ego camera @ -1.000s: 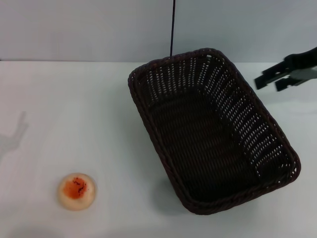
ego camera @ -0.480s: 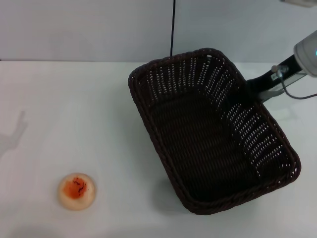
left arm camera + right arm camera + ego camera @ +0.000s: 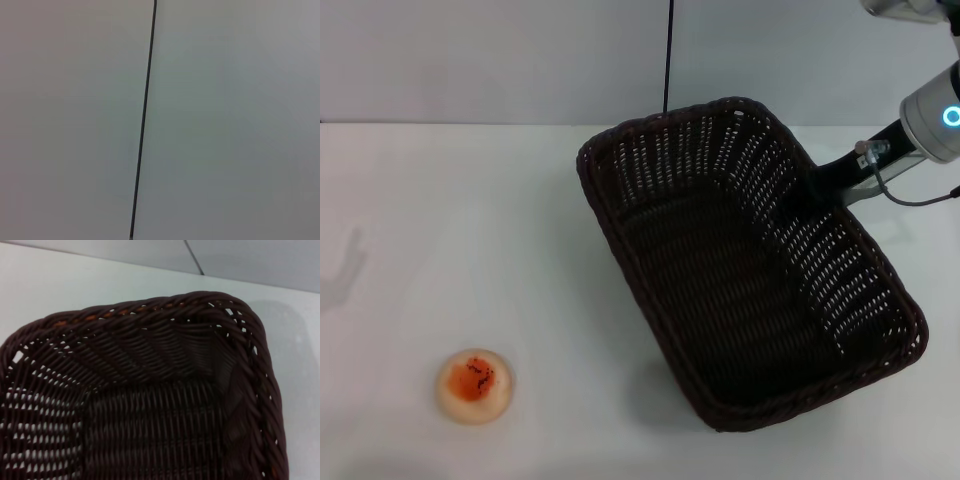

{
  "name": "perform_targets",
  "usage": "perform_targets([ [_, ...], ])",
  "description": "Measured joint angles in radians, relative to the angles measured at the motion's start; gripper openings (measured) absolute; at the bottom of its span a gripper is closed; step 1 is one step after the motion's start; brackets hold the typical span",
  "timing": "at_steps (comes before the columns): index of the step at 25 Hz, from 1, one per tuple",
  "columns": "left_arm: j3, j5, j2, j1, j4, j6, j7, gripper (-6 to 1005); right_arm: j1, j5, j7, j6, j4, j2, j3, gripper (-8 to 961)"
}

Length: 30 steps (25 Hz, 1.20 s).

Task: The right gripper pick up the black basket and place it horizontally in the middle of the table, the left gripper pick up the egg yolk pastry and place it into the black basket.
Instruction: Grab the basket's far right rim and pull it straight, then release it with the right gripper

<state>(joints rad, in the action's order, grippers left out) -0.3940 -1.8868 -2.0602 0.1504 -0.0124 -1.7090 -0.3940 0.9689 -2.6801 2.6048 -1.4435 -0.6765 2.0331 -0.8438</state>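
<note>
The black basket (image 3: 740,270) stands on the white table (image 3: 470,220) right of centre, turned at an angle, with one end toward the back wall. It is empty. My right gripper (image 3: 817,190) is at the basket's far right rim, with its tips over the edge and lost against the dark weave. The right wrist view looks down into one corner of the basket (image 3: 150,405) from close above. The egg yolk pastry (image 3: 473,385) sits alone at the front left of the table. My left gripper is out of view; its wrist view shows only wall.
A grey wall with a dark vertical seam (image 3: 668,55) runs behind the table. A faint shadow (image 3: 345,270) lies on the table's far left. Bare tabletop lies between the pastry and the basket.
My right gripper came in from the right edge and reached the basket's far right rim, then settled there. The basket shifted very slightly to the left. The pastry has not moved.
</note>
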Motion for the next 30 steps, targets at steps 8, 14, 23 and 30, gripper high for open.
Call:
perform_targets([
  [8,-0.001,0.0,0.0,-0.002,0.0,-0.003,0.0,808,-0.026,0.002,-0.021,0.02,-0.032,0.011,-0.003,336],
  [14,0.0,0.0,0.0,-0.003,-0.001,-0.003,0.0,806,-0.055,0.002,-0.03,-0.018,-0.149,0.019,-0.069,175],
  [23,-0.013,0.0,-0.001,0.0,0.007,-0.007,0.0,803,-0.049,0.004,-0.202,-0.201,-0.344,0.013,-0.107,148],
  [30,-0.014,0.0,-0.003,-0.011,0.012,-0.018,0.0,801,0.012,0.004,-0.412,-0.266,-0.377,-0.003,-0.107,167],
])
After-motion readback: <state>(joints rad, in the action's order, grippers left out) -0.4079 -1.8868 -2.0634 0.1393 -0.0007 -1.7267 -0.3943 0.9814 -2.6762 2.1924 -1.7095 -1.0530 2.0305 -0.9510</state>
